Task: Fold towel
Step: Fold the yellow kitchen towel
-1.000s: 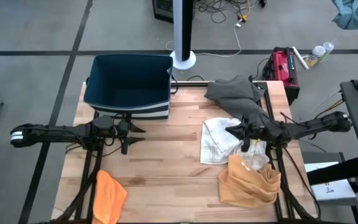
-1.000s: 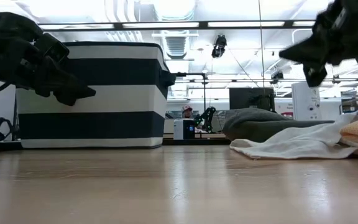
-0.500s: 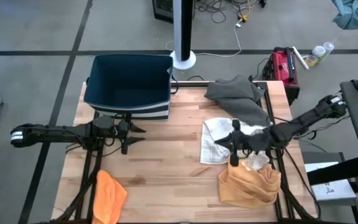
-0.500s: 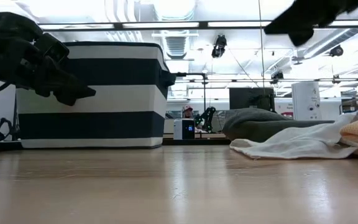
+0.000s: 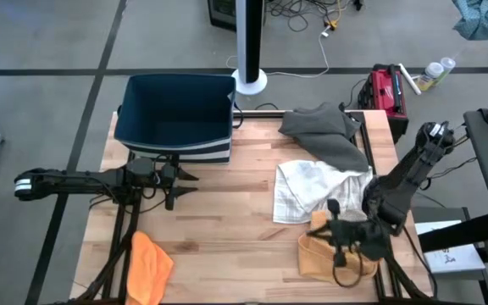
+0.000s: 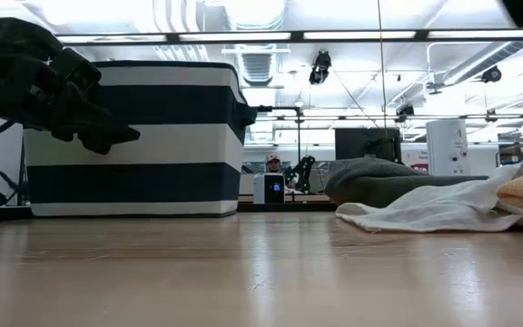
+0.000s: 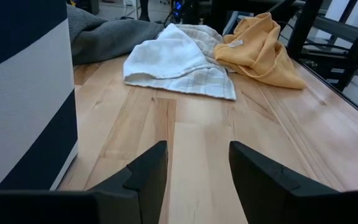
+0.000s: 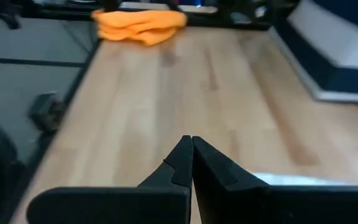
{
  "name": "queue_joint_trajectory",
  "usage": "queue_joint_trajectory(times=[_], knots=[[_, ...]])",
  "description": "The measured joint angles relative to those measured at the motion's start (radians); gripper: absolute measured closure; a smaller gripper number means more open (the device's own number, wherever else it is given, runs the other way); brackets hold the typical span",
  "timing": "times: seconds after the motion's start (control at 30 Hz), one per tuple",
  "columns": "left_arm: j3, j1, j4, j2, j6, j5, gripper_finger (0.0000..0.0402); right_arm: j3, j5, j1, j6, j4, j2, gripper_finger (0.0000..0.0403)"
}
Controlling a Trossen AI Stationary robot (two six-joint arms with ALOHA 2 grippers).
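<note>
**Towel not grabbed yet**

The white towel point(image 5: 307, 191) is lying crumpled on the table point(image 5: 227, 237), between a grey cloth point(image 5: 322, 129) and a yellow cloth point(image 5: 333, 254). Right gripper point(image 5: 335, 227) hangs over the yellow cloth, fingers pinched shut, holding nothing. Left gripper point(image 5: 185, 184) sits by the striped bin point(image 5: 174, 117), fingers apart, empty.

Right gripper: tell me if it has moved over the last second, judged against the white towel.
Yes. In the high view the right gripper, shut and empty, has swung from over the white towel toward the table's near edge and now hangs over the mustard towel.
</note>
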Motion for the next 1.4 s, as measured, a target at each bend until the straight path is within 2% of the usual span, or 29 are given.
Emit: queue_joint_trajectory(times=[0.17, 0.3, 0.57, 0.7, 0.83, 1.03, 1.2, 1.4], knots=[[0.0, 0.0, 0.0, 0.0, 0.0, 0.0, 0.0237, 0.018, 0.087, 0.097, 0.149, -0.031, 0.057, 0.0403], [0.0, 0.0, 0.0, 0.0, 0.0, 0.0, 0.0237, 0.123, 0.089, 0.104, 0.279, -0.222, 0.121, 0.0403], [0.0, 0.0, 0.0, 0.0, 0.0, 0.0, 0.0237, 0.461, -0.06, 0.088, 0.521, -0.804, 0.326, 0.0403], [0.0, 0.0, 0.0, 0.0, 0.0, 0.0, 0.0237, 0.604, -0.128, 0.094, 0.644, -0.985, 0.446, 0.0403], [0.0, 0.0, 0.0, 0.0, 0.0, 0.0, 0.0237, 0.684, -0.215, 0.115, 0.689, -1.01, 0.564, 0.0403], [0.0, 0.0, 0.0, 0.0, 0.0, 0.0, 0.0237, 0.735, -0.251, 0.155, 0.76, -1.009, 0.729, 0.0395], [0.0, 0.0, 0.0, 0.0, 0.0, 0.0, 0.0237, 0.743, -0.283, 0.176, 0.862, -0.99, 0.832, 0.0346], [0.0, 0.0, 0.0, 0.0, 0.0, 0.0, 0.0237, 0.789, -0.389, 0.178, 0.911, -0.984, 0.902, 0.0267]])
